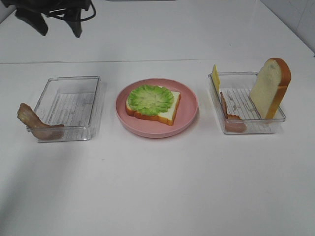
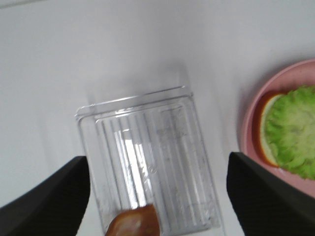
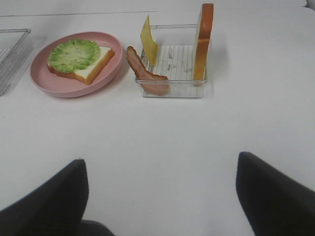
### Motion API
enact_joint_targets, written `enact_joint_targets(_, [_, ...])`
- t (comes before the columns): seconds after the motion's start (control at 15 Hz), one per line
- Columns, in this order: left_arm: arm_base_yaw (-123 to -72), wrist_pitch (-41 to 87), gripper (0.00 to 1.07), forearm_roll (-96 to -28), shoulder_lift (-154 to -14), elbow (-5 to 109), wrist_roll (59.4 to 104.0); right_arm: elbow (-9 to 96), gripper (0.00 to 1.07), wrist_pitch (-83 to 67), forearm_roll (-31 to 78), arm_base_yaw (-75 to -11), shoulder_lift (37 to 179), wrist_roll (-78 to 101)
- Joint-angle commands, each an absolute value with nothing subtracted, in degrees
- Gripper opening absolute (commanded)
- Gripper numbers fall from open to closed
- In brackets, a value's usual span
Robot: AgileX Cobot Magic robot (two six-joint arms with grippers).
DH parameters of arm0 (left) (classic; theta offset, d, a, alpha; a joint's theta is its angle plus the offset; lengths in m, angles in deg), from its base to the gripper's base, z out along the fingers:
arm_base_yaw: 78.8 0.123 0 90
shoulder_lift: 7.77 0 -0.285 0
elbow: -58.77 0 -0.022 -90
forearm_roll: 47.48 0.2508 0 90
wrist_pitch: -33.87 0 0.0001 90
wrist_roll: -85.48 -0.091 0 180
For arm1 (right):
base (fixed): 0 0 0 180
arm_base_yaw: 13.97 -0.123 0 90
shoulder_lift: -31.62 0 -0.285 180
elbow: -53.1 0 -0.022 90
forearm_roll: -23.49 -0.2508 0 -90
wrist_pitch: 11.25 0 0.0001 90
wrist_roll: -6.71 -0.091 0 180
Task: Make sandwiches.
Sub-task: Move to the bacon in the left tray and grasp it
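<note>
The sandwich (image 1: 152, 104) is one white bread slice topped with ruffled green lettuce (image 1: 150, 97), lying on the pink plate (image 1: 147, 132) at the table's middle. In the left wrist view my left gripper (image 2: 155, 206) hangs open above the left clear box (image 2: 162, 147), with a brown bacon strip (image 2: 133, 221) between its fingers' lines but apart from them. In the right wrist view my right gripper (image 3: 160, 201) stands open over bare table, well short of the sandwich (image 3: 83, 61). Neither gripper holds anything.
A bacon strip (image 1: 34, 120) droops over the left box's (image 1: 93, 105) front-left corner. The right box (image 1: 256, 129) holds an upright bread slice (image 1: 269, 88), a yellow cheese slice (image 1: 215, 78) and another bacon strip (image 1: 229, 115). Dark arm parts (image 1: 49, 12) show at the back left.
</note>
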State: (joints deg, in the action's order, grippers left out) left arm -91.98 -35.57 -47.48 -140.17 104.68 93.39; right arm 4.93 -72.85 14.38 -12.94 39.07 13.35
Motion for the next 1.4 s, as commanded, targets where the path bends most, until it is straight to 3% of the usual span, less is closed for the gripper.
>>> enact_joint_targets(0.07, [-89.0, -39.6, 0.73, -47.1, -133.6, 92.9, 95.7, 4.8, 0.77, -72.2, 14.2, -12.8, 38.4, 13.4])
enact_joint_targets(0.53, [-87.1, -39.4, 0.73, -46.0, -132.2, 76.5, 98.4, 4.8, 0.77, -72.2, 14.2, -12.8, 38.4, 13.4])
enact_joint_targets(0.8, [-87.1, -32.5, 0.73, -45.8, -132.2, 69.4, 100.4, 4.8, 0.77, -72.2, 14.2, -12.8, 38.4, 13.4])
enact_joint_targets(1.27, [-87.1, -26.6, 0.72, -47.0, -135.2, 69.0, 100.5, 4.8, 0.77, -72.2, 14.2, -12.8, 38.4, 13.4])
enact_joint_targets(1.4, [-87.1, -24.6, 0.64, -47.0, -135.4, 69.0, 100.5, 4.8, 0.77, -72.2, 14.2, -12.8, 38.4, 13.4])
